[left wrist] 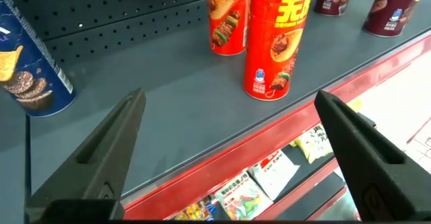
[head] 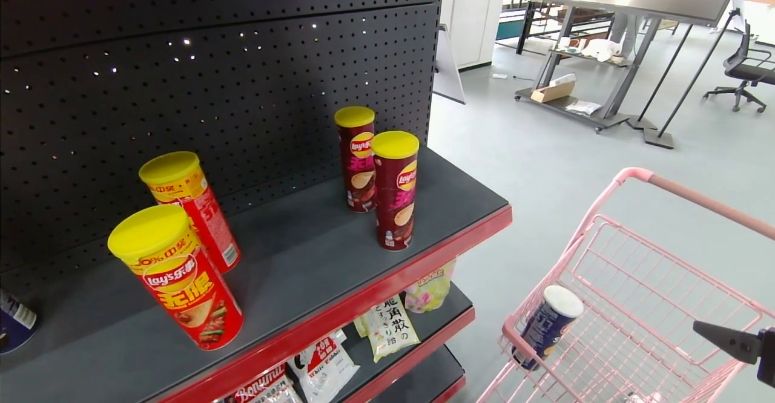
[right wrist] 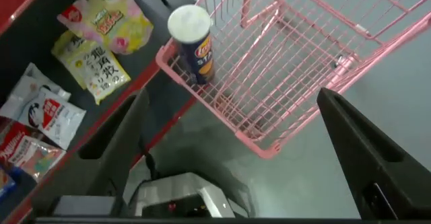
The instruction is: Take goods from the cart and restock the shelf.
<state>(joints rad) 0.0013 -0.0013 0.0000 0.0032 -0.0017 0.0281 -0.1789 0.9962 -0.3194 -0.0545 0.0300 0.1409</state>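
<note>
- The shelf (head: 315,258) was a dark board with a red front edge and a pegboard back.
- Two red cans (head: 181,282) with yellow lids stood upright on the shelf's left half, one behind the other.
- Two maroon cans (head: 395,191), also yellow-lidded, stood upright near the shelf's right end, close together.
- A striped blue can (left wrist: 30,69) stood at the shelf's far left, well apart from the red pair.
- The left gripper (left wrist: 229,99) hung just in front of the shelf's red edge, fingers spread wide with nothing between them.
- The pink cart (head: 636,258) stood on the floor off the shelf's right end.
- A white-lidded blue can (head: 548,324), the only item visible in the cart, leaned tilted in the cart corner nearest the shelf.
- The right gripper (right wrist: 232,96) hung beyond the shelf's right end, above the cart, fingers spread and holding nothing.
- Snack bags (head: 387,324) lay on the tier below the shelf.
</note>
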